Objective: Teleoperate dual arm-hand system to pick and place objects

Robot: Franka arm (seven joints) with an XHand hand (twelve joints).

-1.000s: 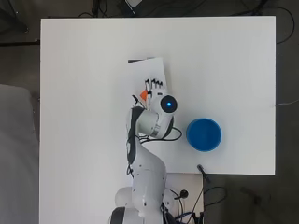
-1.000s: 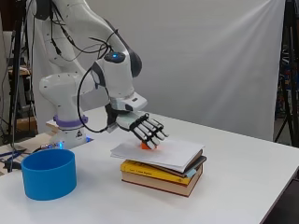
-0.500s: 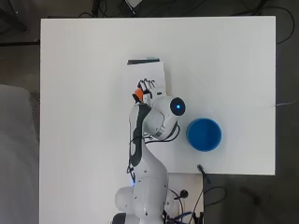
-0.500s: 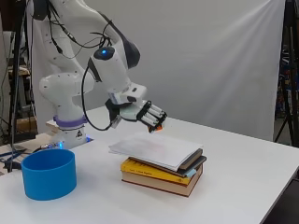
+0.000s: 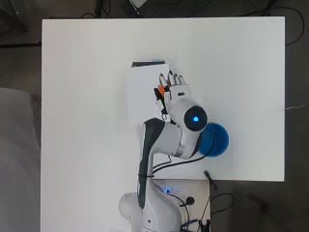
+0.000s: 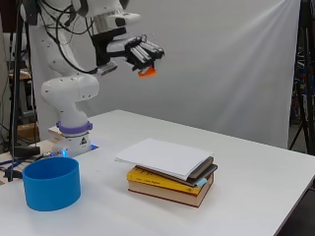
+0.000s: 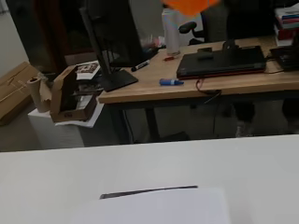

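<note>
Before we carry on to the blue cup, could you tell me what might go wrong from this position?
The hand holds the small orange piece high above the books, and it sticks out below the fingers, so it might slip and bounce off the table. The cup sits close to the arm's base, so the swing back may be tight.

Overhead view: straight down on the whole bench [image 5: 87,72]. Side view: level, across the bench, fairly near. Wrist view: close, facing the room beyond. All three share the stacked books [image 5: 147,89] [image 6: 170,174] [image 7: 154,205].
</note>
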